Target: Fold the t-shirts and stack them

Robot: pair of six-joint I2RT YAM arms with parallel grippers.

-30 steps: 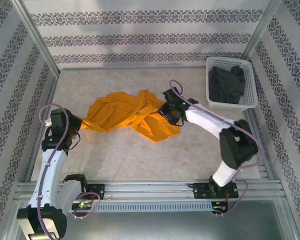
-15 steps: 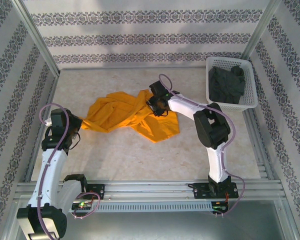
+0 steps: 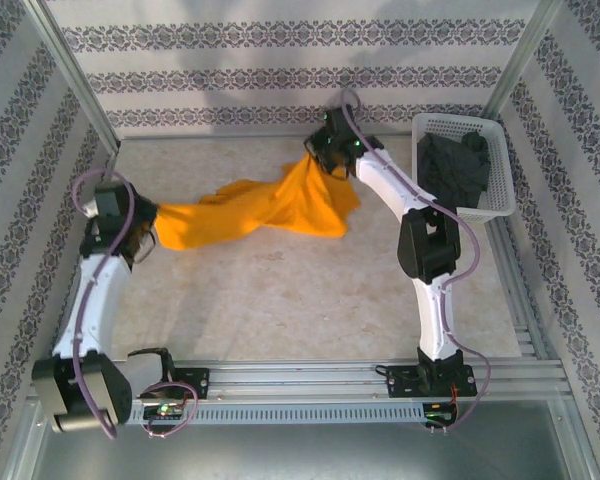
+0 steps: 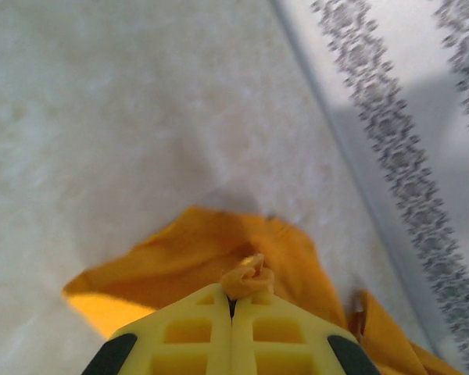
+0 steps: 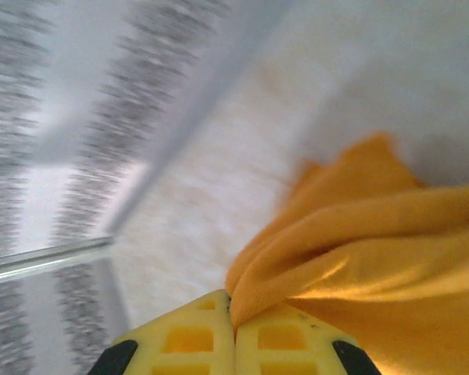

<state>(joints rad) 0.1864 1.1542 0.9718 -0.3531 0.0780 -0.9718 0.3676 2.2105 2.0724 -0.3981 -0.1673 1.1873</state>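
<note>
The orange-yellow t-shirt [image 3: 250, 208] hangs stretched between both arms above the table. My left gripper [image 3: 148, 228] is shut on its left end, and a small bunch of cloth [image 4: 248, 277] pokes out past the closed yellow fingers [image 4: 195, 328]. At the back of the table my right gripper [image 3: 320, 160] is shut on the shirt's other end, where folds of the t-shirt [image 5: 375, 250] run out from between the fingers [image 5: 191, 336]. The dark charcoal t-shirt [image 3: 450, 168] lies crumpled in the white basket [image 3: 495, 205].
The basket stands at the back right corner. Patterned walls with metal posts [image 3: 72, 75] close in the back and both sides. A metal rail [image 3: 310, 380] carrying the arm bases runs along the near edge. Bare beige table [image 3: 280, 290] lies under the shirt.
My right gripper closed on the orange shirt and carried that end up and back toward the rear wall. The left arm shifted back a little. The crumpled shirt is now drawn out between them.
</note>
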